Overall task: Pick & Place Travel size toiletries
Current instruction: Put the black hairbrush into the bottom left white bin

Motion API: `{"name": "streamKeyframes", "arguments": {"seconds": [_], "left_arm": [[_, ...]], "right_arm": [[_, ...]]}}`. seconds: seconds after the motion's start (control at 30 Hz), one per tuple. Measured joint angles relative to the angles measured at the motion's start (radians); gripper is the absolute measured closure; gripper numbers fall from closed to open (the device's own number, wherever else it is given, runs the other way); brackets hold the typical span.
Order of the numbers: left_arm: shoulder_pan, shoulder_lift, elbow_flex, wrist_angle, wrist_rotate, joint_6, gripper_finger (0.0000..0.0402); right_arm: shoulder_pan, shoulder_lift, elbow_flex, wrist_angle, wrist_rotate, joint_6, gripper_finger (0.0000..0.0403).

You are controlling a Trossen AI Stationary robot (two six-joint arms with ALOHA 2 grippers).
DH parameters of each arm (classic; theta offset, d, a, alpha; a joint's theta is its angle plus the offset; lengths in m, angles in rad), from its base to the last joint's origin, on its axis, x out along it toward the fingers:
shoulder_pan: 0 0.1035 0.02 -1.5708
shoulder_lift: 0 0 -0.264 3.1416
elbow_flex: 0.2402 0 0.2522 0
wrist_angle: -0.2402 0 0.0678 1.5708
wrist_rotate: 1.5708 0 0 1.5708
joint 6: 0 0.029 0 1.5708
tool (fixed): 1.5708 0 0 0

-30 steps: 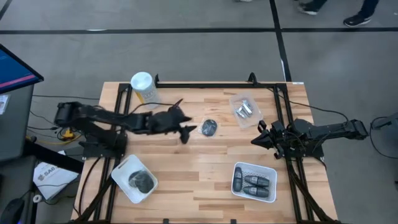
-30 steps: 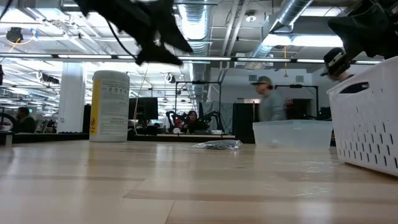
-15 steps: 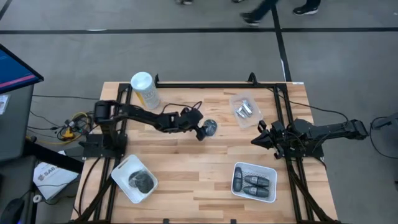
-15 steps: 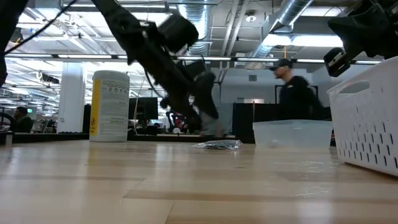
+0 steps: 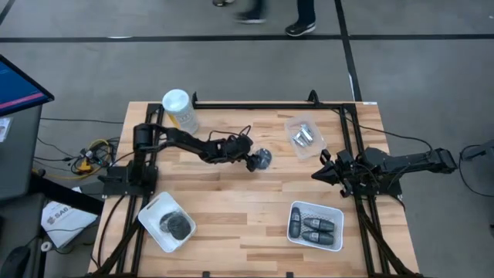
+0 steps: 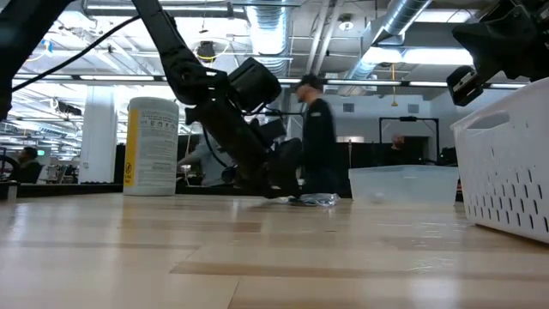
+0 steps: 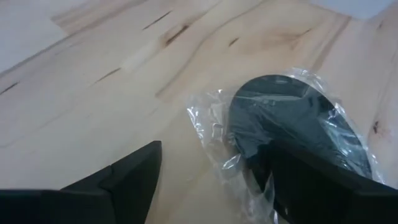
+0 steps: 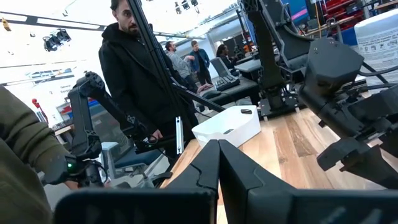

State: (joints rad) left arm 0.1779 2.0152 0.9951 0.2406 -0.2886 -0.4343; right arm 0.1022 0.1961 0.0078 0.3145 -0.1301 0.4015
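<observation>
Your table (image 5: 255, 208) is pale striped wood, and both arms are black. The disc (image 7: 292, 127) you see in its clear, glinting wrap is dark grey. The canister (image 5: 179, 109) is white with a yellow stripe and a white lid, and the baskets (image 5: 315, 226) are white.

My left gripper (image 5: 253, 161) sits mid-table at the bagged disc (image 5: 262, 159); canister (image 5: 178, 110) behind-left, clear tub (image 5: 304, 136) right, basket (image 5: 315, 225) front-right (capsules (image 5: 320, 225) inside), tray (image 5: 165, 221) front-left.

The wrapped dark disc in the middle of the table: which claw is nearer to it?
Left. The left claw is down at the wrapped disc, fingers open beside it. The right claw waits shut near the table's right edge.
</observation>
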Motion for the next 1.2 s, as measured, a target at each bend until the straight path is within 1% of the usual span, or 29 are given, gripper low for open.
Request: {"name": "streamKeyframes", "arguments": {"seconds": [0.07,0.17,0.23,0.47,0.5,0.67,0.77,0.87,1.03,1.13,1.2], "left_arm": [[-0.003,0.007,0.0,0.002,0.001,-0.001,0.0121],[-0.003,0.01,0.0,-0.002,0.01,-0.001,0.0161],[-0.003,0.01,0.0,-0.002,0.016,0.0,0.02],[0.003,0.012,-0.003,-0.004,0.075,0.004,0.037],[0.005,0.012,-0.003,-0.007,0.083,0.004,0.0385],[0.002,-0.02,-0.009,-0.031,0.099,-0.008,0.04],[-0.008,-0.066,-0.013,-0.058,0.102,0.037,0.0401],[-0.017,-0.145,-0.009,-0.048,0.095,0.046,0.0401],[-0.06,-0.299,-0.012,-0.112,0.104,0.089,0.0401],[-0.108,-0.413,-0.01,-0.189,0.127,0.108,0.0401],[-0.15,-0.489,-0.01,-0.274,0.149,0.134,0.0401]], "right_arm": [[0.0,0.0,0.0,0.0,0.0,0.0,0.0403],[0.0,0.0,0.0,0.0,0.0,0.0,0.0403],[0.0,0.0,0.0,0.0,0.0,0.0,0.0403],[0.0,0.0,0.0,0.0,0.0,0.0,0.0403],[0.0,0.0,0.0,0.0,0.0,0.0,0.0403],[0.0,0.0,0.0,0.0,0.0,0.0,0.0403],[0.0,0.0,0.0,0.0,0.0,0.0,0.0403],[0.0,0.0,0.0,0.001,0.0,0.0,0.0403],[0.0,0.0,0.0,0.003,0.0,0.0,0.0403],[0.0,0.0,0.0,0.002,0.0,0.0,0.0403],[0.0,0.0,0.0,0.002,0.0,0.0,0.0403]]}}
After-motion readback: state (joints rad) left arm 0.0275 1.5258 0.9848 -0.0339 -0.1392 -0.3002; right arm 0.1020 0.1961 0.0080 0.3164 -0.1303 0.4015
